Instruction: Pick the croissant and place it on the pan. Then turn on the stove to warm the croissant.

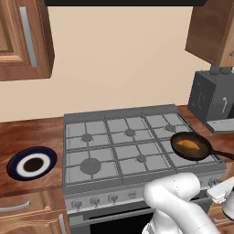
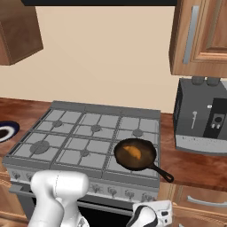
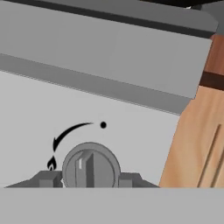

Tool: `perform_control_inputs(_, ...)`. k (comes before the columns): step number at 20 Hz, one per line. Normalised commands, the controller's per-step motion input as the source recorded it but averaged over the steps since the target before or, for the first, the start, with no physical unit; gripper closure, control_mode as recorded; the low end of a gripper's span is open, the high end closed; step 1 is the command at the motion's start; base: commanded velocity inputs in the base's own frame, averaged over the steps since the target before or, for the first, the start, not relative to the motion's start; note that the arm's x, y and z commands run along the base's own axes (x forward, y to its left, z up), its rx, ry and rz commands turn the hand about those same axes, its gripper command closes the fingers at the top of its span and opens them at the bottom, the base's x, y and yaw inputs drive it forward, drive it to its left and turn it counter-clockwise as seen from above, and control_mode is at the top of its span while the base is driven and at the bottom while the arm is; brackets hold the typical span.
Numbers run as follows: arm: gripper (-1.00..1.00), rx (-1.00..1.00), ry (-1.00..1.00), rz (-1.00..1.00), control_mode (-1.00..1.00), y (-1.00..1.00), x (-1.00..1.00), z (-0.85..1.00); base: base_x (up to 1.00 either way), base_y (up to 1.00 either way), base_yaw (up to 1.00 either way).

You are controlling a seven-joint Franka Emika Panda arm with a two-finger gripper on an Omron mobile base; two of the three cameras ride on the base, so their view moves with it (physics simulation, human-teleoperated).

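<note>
The small golden-orange crescent croissant (image 1: 188, 145) lies inside the round dark frying pan (image 1: 201, 154), which sits on the front right burner of the wide grey six-burner gas stove (image 1: 114, 141). Down at the stove's front panel, the hand (image 3: 89, 180) has its two fingers either side of a round grey knob (image 3: 90, 168), apparently gripping it.

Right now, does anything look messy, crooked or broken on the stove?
Nothing stands out. The small golden crescent croissant lies inside the round dark frying pan on the wide grey gas stove, front right burner. The round grey knob sits between the gripper fingertips, undamaged.
</note>
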Motion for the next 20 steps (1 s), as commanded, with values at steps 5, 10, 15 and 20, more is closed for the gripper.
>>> perform_control_inputs(5,1.0,0.0,-0.06,0.38,-1.0,0.0,0.22,0.0,0.0,0.0,0.0)
perform_control_inputs(10,1.0,0.0,-0.1,0.45,-1.0,0.0,0.31,0.0,0.0,0.0,0.0)
perform_control_inputs(15,1.0,0.0,-0.1,0.46,-1.0,0.0,0.35,0.0,0.0,0.0,0.0)
perform_control_inputs(20,1.0,-0.13,-0.13,0.46,-1.0,0.0,0.35,-0.11,0.0,0.0,0.0)
